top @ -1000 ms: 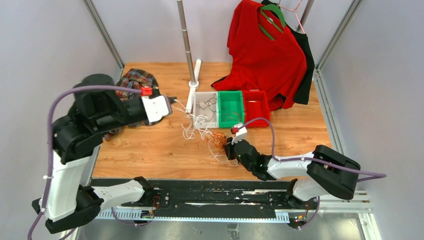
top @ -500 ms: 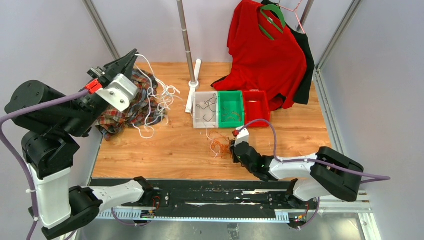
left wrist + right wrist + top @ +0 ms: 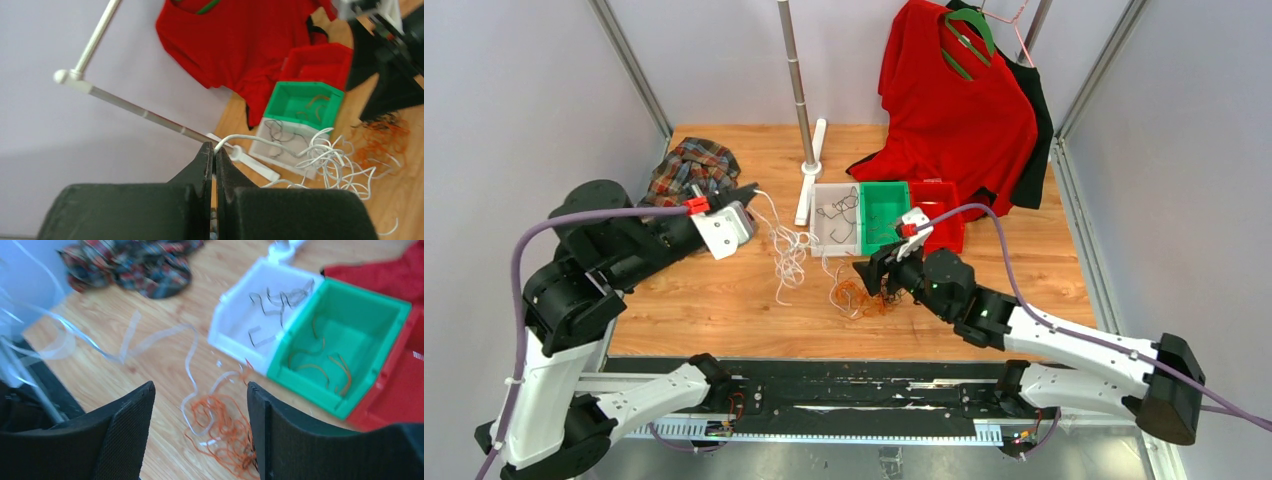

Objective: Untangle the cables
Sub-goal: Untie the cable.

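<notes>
From above, the left tool is held over the left part of the surface. A white cable hangs from it in loops that trail right toward the white bin. The right tool hovers well above the orange cables, near the green bin. The surface is pale wood, with a plaid cloth far left, a metal pole at the back, a hanging red shirt and plain grey walls.

The left wrist view shows that tool closed tight on the white cable, pinching one strand.

The right wrist view shows that tool wide open and holding nothing. A white strand crosses the orange bunch below it.

With nothing pinning the orange bunch, a further pull from the left would likely drag both colours together. The loops could also catch the white bin's edge and shift it.
</notes>
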`<state>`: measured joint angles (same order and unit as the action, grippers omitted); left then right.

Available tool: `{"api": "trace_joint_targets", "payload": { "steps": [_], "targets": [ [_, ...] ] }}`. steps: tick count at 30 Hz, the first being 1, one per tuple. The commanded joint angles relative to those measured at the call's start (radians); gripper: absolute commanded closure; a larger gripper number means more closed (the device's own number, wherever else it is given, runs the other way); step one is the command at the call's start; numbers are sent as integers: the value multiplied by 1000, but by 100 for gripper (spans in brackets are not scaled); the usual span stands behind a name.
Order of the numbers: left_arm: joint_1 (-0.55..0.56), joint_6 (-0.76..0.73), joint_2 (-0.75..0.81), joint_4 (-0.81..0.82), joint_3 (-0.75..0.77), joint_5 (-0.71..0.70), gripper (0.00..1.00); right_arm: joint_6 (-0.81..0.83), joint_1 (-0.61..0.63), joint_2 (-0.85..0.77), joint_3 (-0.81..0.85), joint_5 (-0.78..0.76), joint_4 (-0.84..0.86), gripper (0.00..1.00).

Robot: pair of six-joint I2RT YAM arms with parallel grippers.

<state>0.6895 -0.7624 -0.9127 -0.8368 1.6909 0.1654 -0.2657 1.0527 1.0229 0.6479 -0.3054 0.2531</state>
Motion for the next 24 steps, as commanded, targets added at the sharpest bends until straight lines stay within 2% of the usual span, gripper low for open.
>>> {"api": "trace_joint_targets", "payload": {
  "steps": [1,9,15,20,24],
  "targets": [
    [5,64,25,-41,-65,76,100,86,-3,-43,113,151,-59,32],
    [4,124,28,-44,-152,81,100,217,111,36,340,234,-26,31],
    [4,146,26,-44,-165,80,100,253,153,122,402,293,0,33],
    [4,155,28,-46,-163,97,100,259,158,186,398,254,56,36],
    [4,154,23,-65,-156,114,100,267,158,233,410,161,92,43]
  ]
}}
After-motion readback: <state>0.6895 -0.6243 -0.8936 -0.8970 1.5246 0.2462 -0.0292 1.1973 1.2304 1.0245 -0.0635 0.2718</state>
